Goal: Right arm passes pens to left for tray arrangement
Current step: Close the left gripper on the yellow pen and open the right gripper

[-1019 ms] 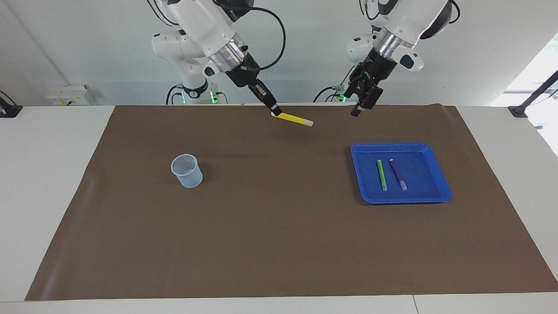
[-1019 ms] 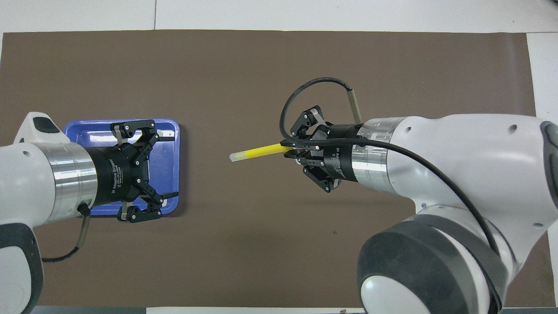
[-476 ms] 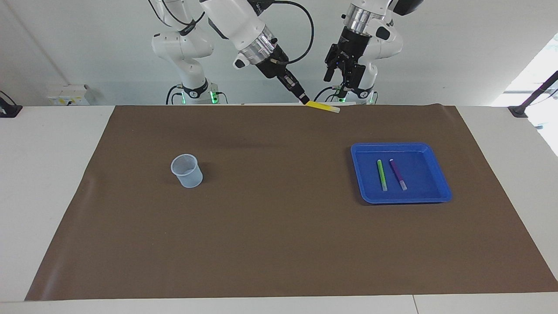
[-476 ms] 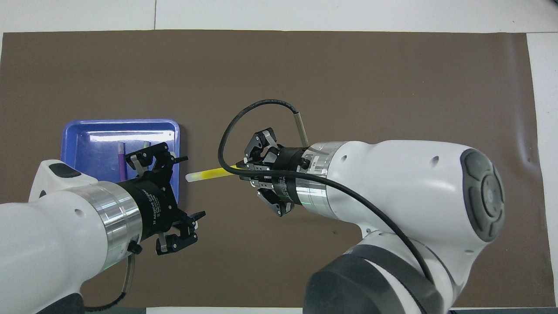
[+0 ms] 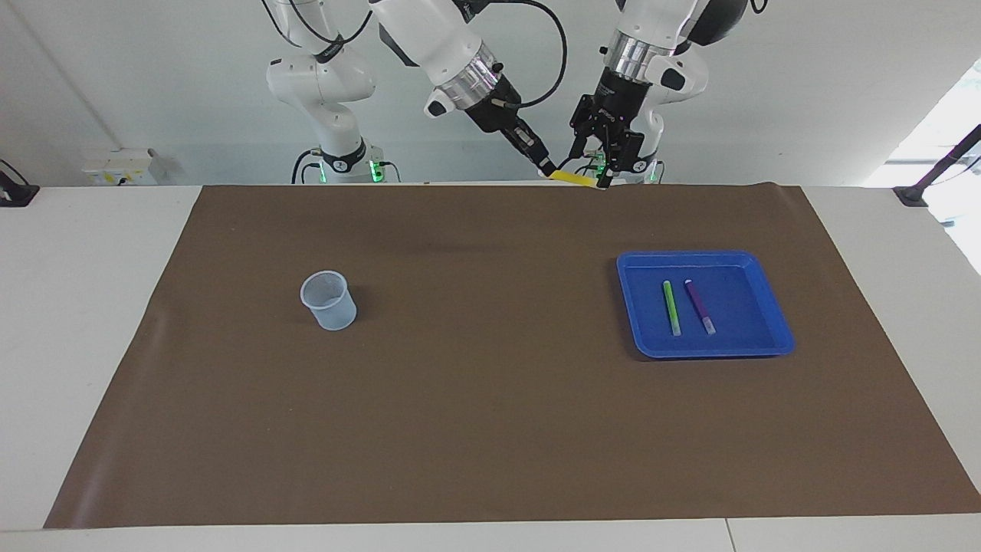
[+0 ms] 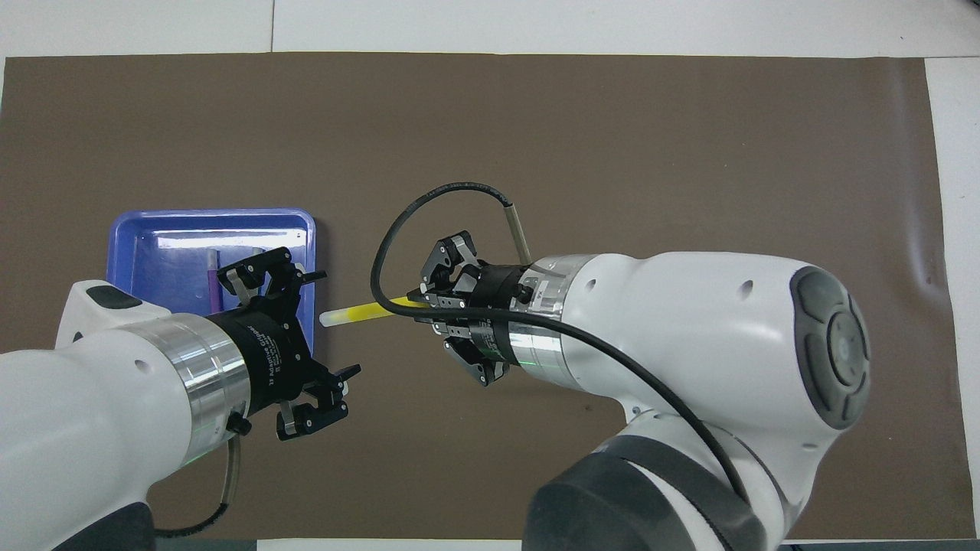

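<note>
My right gripper (image 5: 549, 168) fingers pinch the yellow pen (image 5: 571, 178) aloft; the left gripper (image 5: 592, 170) fingers spread around its free end, nothing held. I'd centre them, close firmly, then release. Farther out, the tray (image 5: 775, 310) holds the green pen (image 5: 672, 307) and the purple pen (image 5: 699, 305).

White lettering on the black body of the left end effector (image 6: 318, 337) reads "2F Adaptive Gripper" in the overhead view, running along the casing just ahead of the silver wrist ring; a smaller line printed under it is too fine to make out. The right end effector (image 6: 413, 304) carries white print on its black body too, but it cannot be read. Nothing else bears legible text.
</note>
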Controlling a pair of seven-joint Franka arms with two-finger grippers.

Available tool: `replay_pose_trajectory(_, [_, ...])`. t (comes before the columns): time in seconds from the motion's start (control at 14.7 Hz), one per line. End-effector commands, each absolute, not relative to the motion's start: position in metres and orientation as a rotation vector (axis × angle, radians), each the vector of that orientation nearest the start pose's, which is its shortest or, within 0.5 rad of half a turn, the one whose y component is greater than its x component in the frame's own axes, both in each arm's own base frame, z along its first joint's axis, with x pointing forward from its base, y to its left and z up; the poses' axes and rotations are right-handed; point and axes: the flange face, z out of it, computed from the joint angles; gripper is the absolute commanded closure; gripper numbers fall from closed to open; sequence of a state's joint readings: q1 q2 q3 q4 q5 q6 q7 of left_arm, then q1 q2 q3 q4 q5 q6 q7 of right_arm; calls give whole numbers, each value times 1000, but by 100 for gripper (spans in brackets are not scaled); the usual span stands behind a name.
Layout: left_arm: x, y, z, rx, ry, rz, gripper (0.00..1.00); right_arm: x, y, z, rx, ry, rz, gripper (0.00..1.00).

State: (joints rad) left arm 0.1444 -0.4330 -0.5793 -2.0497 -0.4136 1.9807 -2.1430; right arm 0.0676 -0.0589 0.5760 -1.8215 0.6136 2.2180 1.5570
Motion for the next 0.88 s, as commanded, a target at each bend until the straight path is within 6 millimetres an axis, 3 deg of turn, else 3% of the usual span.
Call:
replay_pose_trajectory(0.0, [396, -269, 600, 1695, 2217, -83, 0, 452, 378, 607, -2041, 1390, 378, 100])
replay_pose_trajectory(0.2, [395, -270, 597, 1706, 2214, -85, 2, 452, 379, 608, -2040, 1386, 374, 100])
replay_pose_trajectory(0.27, [394, -271, 596, 1711, 2214, -86, 9, 452, 379, 609, -2041, 1384, 371, 100])
replay_pose_trajectory(0.41, [394, -270, 597, 1715, 2213, -89, 40, 452, 380, 609, -2045, 1382, 366, 100])
replay_pose_trajectory(0.82, [392, -272, 607, 1720, 2200, -89, 42, 452, 379, 609, -2046, 1379, 358, 100])
